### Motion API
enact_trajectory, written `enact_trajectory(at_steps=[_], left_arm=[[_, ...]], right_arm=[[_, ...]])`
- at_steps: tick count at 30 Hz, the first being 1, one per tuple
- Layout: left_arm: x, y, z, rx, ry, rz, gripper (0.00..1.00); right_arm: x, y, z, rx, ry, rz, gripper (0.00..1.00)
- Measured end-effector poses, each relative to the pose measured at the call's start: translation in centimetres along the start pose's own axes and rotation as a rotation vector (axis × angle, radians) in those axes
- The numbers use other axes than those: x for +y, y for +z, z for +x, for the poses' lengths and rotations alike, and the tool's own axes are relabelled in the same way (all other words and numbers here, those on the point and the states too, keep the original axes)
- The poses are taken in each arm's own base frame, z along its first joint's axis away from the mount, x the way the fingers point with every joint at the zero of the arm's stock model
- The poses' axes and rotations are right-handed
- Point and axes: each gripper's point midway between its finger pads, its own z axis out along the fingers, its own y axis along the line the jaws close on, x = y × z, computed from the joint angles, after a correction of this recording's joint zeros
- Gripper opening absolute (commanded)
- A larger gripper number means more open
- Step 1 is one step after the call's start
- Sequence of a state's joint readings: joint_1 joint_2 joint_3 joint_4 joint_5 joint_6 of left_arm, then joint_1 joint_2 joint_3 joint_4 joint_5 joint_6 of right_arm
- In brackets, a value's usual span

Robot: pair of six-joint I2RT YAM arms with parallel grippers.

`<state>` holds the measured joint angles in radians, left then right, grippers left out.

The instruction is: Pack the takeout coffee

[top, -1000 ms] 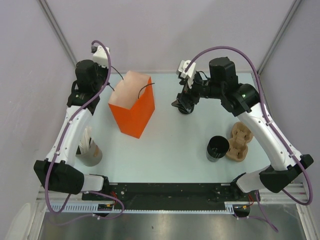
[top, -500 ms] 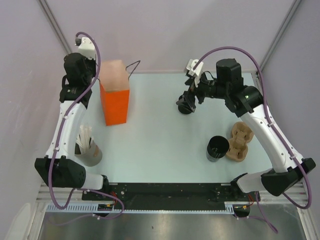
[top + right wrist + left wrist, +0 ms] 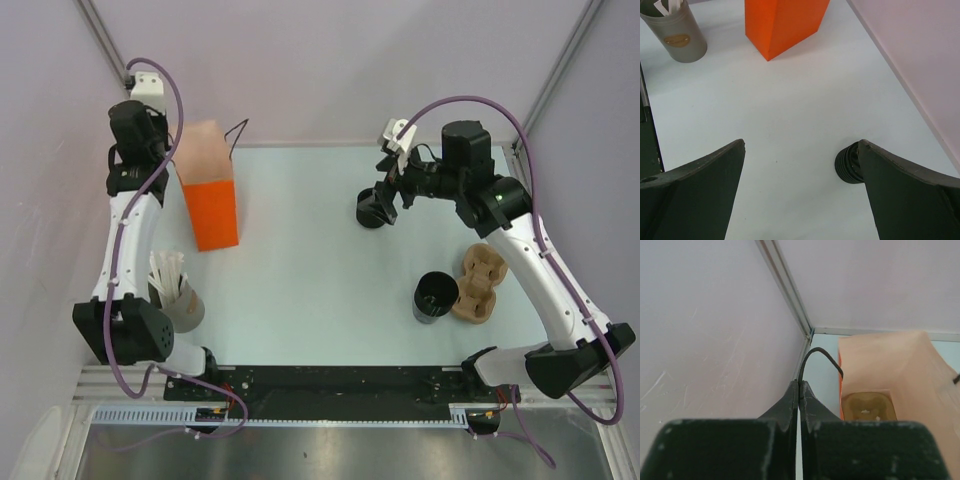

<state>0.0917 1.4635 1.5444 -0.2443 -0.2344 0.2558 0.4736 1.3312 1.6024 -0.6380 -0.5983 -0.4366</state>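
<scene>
Pale tabletop (image 3: 320,290), white enclosure walls (image 3: 330,70): coffee packing station.
Left gripper (image 3: 799,386), fingers pressed together, pinches thin black cord handle (image 3: 815,352) of orange paper bag (image 3: 212,205) at 10 o'clock. Right gripper (image 3: 801,145), jaws fully spread, holds nothing; small stack of black cup lids stands just beside its 3 o'clock finger, at the table's 1 o'clock.
</scene>
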Motion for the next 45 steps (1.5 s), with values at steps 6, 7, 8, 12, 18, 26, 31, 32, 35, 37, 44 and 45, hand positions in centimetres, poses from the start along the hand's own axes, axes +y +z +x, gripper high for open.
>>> enact_trajectory(at_steps=[6,7,8,12,18,26,31,32,35,37,44,45], left_arm=[[2.1,0.6,-0.2,0.005,-0.001,-0.068,0.01],[2.4,0.7,-0.2,0.007,-0.001,-0.079,0.02],[2.5,0.9,-0.2,0.009,-0.002,-0.087,0.05],[3.1,1.5,0.1,0.023,0.0,-0.111,0.18],[3.6,1.9,0.7,0.037,0.002,-0.124,0.42],[3.4,1.7,0.3,0.024,-0.008,-0.1,1.0],[2.4,-0.5,-2.2,-0.057,-0.047,-0.009,1.0],[2.3,-1.1,-2.9,-0.076,-0.053,0.006,1.0],[2.0,-3.9,-5.7,-0.164,-0.074,0.065,1.0],[1.4,-6.1,-7.1,-0.217,-0.074,0.11,1.0],[-5.5,-12.3,-7.2,-0.303,-0.025,0.357,1.0],[-6.9,-13.1,-6.9,-0.308,-0.013,0.406,1.0]], right_arm=[[-0.2,0.0,-0.1,-0.011,0.002,0.001,1.0],[-0.2,0.0,-0.1,-0.013,0.004,0.0,1.0],[-0.2,0.0,-0.1,-0.013,0.006,0.001,1.0],[-0.3,0.1,0.1,-0.011,0.013,0.002,1.0],[-0.6,0.0,0.7,-0.001,0.022,0.011,1.0],[-1.8,-0.9,1.1,0.002,0.034,0.046,1.0],[-3.3,-2.2,2.0,0.012,0.05,0.102,1.0],[-3.6,-2.5,2.2,0.017,0.055,0.115,1.0],[-4.9,-3.3,3.3,0.037,0.079,0.158,1.0],[-5.8,-4.0,4.3,0.055,0.1,0.19,1.0],[-7.5,-6.8,7.8,0.133,0.174,0.279,1.0],[-7.9,-7.4,8.3,0.143,0.186,0.297,1.0]])
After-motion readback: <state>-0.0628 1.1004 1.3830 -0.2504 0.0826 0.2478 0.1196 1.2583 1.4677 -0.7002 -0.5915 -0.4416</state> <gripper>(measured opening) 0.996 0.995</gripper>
